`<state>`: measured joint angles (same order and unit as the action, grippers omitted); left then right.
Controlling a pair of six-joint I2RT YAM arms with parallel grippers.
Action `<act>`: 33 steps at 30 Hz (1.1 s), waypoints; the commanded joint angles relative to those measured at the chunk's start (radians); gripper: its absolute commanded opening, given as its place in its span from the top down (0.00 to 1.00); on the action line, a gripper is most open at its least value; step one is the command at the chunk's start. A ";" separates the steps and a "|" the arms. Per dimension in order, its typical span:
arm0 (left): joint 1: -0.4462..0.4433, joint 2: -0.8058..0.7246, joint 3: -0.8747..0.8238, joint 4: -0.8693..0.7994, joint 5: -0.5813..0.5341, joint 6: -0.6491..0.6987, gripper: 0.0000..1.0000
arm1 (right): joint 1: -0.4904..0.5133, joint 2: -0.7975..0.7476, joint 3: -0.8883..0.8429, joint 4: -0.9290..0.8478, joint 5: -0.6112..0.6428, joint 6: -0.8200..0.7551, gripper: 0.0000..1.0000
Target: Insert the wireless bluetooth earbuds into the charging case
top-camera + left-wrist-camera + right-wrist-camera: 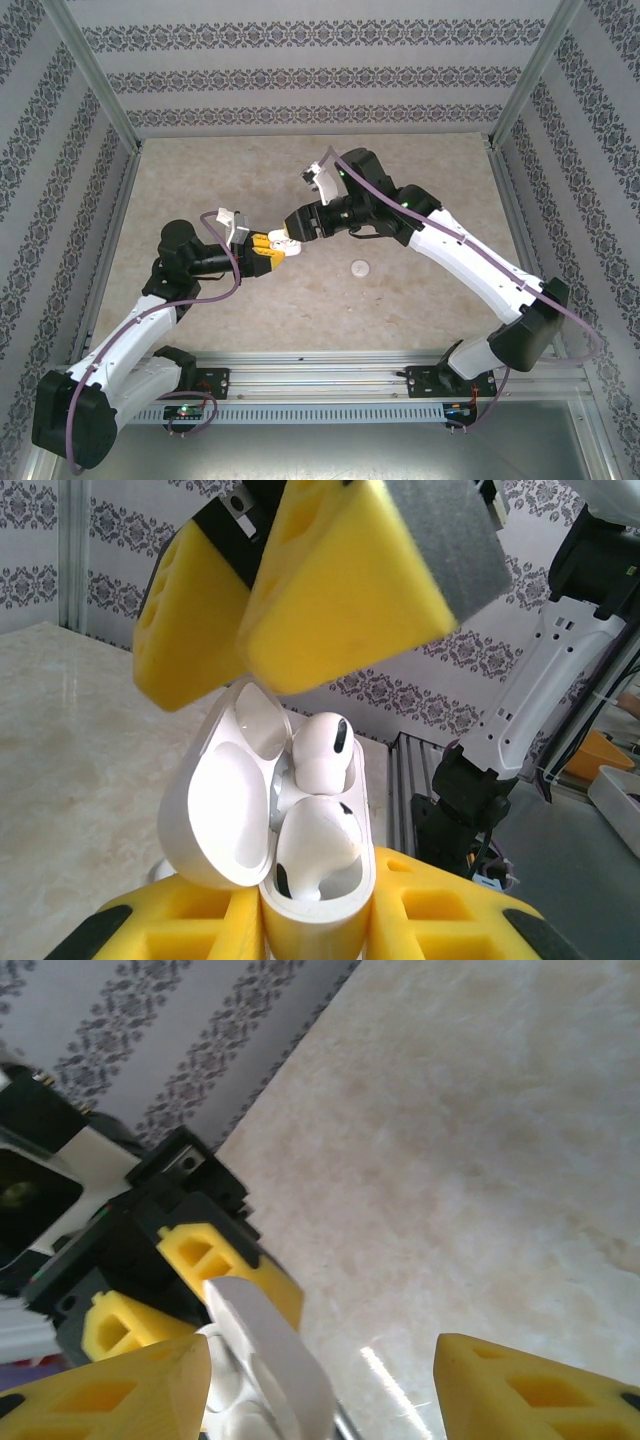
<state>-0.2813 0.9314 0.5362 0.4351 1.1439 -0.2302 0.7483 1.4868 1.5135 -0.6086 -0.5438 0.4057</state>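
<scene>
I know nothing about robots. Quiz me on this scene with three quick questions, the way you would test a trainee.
1. Fill in: the right gripper, close by the charging case, has its jaws ____.
2. Which one grips the charging case? A) the left gripper B) the right gripper C) neither
3. True or false: the lid of the charging case is shut.

Key: 1 open. 2 A. 3 false, the lid stands open.
</scene>
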 commanded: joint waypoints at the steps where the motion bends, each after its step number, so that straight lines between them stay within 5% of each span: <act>1: -0.007 -0.010 0.041 -0.032 0.025 0.031 0.81 | 0.001 0.027 0.004 0.047 -0.165 0.038 0.41; 12: -0.007 0.013 0.056 -0.060 -0.019 -0.027 0.80 | 0.003 -0.053 -0.052 0.145 -0.283 0.042 0.44; 20: -0.006 0.048 0.057 -0.030 -0.022 -0.107 0.80 | 0.003 -0.116 -0.105 0.155 -0.259 0.025 0.44; 24: -0.006 0.051 0.045 -0.017 -0.035 -0.123 0.79 | -0.004 -0.149 -0.119 0.114 -0.144 0.009 0.44; 28: -0.006 0.072 0.049 -0.079 -0.070 -0.131 0.80 | -0.032 -0.190 -0.150 0.020 0.100 0.034 0.43; 33: -0.008 0.146 0.095 -0.273 -0.152 -0.106 0.84 | -0.095 -0.300 -0.284 0.006 0.268 0.110 0.43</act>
<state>-0.2821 1.0458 0.5789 0.2939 1.0489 -0.3447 0.6796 1.2476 1.2888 -0.5579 -0.4355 0.4679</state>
